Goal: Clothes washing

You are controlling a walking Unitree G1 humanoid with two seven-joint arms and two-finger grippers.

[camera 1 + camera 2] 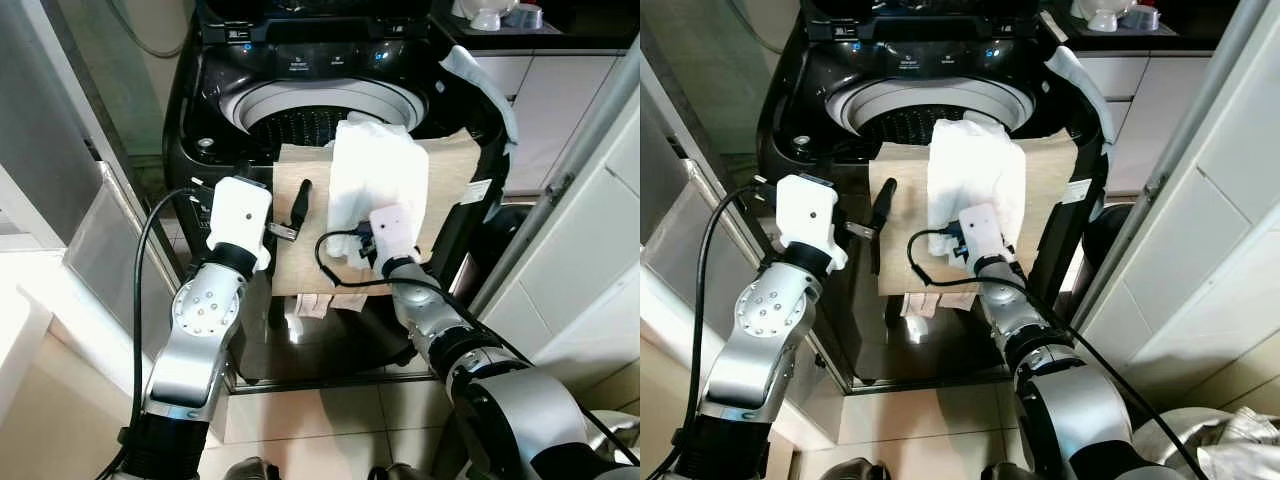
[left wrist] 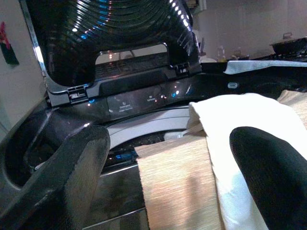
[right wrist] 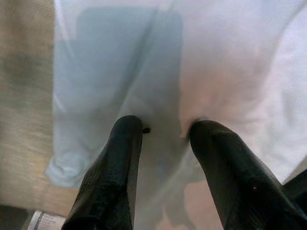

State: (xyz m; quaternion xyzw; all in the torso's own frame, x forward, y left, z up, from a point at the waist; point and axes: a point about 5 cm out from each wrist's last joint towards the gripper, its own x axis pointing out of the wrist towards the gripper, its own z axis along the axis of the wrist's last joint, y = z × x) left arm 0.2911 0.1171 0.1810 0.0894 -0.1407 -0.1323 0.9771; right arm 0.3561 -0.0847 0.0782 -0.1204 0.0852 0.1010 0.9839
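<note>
From the head views, a black top-loading washing machine (image 1: 200,110) stands lid-up, its ribbed drum dark inside. A tan woven cloth (image 1: 300,265) hangs over its front rim, a white crumpled garment (image 1: 380,175) lying on it.

Left wrist view: the left pincer (image 2: 172,167), fingers apart, faces the rim.

Right wrist view: the right pincer (image 3: 165,143), fingers apart, presses into the garment.

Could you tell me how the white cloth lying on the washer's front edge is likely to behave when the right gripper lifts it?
The white cloth lies rumpled and folded over the tan cloth, so it will probably hang limp and sag. It looks thin, so likely light. The right gripper has open fingers pressed into it; a small pinch may slip.
</note>
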